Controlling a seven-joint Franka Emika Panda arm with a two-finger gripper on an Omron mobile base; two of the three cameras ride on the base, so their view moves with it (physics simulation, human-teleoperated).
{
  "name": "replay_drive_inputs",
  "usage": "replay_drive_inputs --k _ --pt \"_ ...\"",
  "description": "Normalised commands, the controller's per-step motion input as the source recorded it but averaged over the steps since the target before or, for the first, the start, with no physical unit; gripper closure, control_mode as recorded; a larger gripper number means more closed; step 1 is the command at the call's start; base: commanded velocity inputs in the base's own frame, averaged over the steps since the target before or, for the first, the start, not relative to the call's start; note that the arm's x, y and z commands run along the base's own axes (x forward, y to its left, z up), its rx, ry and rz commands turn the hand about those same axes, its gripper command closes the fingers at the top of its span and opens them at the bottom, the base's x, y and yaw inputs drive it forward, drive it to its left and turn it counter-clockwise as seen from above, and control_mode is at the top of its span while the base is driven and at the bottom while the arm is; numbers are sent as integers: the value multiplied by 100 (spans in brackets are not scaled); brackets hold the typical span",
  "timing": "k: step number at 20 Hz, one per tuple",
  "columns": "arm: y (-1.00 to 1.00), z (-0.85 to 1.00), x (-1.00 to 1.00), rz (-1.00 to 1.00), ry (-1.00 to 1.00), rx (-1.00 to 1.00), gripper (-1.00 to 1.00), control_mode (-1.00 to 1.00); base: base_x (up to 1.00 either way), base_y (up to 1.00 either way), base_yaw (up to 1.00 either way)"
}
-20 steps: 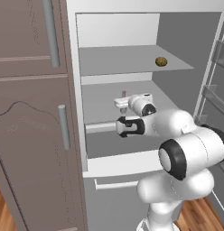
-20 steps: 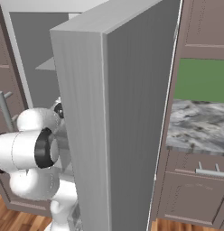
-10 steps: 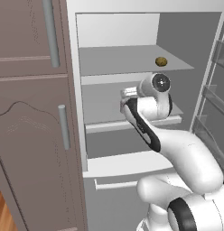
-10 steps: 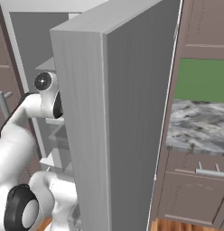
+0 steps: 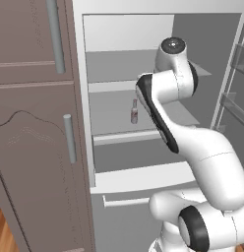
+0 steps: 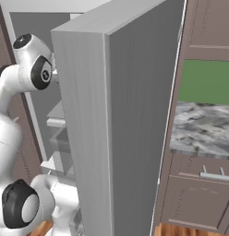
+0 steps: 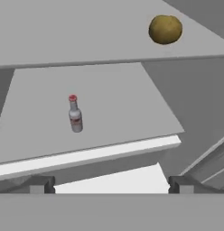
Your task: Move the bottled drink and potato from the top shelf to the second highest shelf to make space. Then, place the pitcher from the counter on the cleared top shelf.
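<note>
The bottled drink stands upright on the second highest shelf, a little way back from that shelf's white front strip, with bare grey shelf all round it. Seen along the hand, it is ahead of the fingers and toward the left one, well apart from both. The fingers are spread wide, one tip at each lower corner of the hand view, and nothing lies between them.

The potato sits on the top shelf, toward its right side and close to the front edge, above and to the right of the bottle. It is nearer to the fingers than the bottle is, and nothing touches it.

From the left base view the fridge stands open, with the bottle small and upright on the middle of its shelf, the top shelf above it. The white arm rises in front of the right half of the fridge, its upper joint level with the top shelf, and covers the spot where the potato would be.

In the right base view the open grey fridge door blocks most of the interior. To its right, the marbled table runs over dark brown cabinets.
</note>
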Motion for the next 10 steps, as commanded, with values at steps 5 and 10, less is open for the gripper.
replay_drive_inputs --k 5,10 --pt "-39 0 0 -29 -1 -2 -100 -100 0 0 0" --pt "-42 0 2 -20 -5 0 -100 -100 0 0 0"
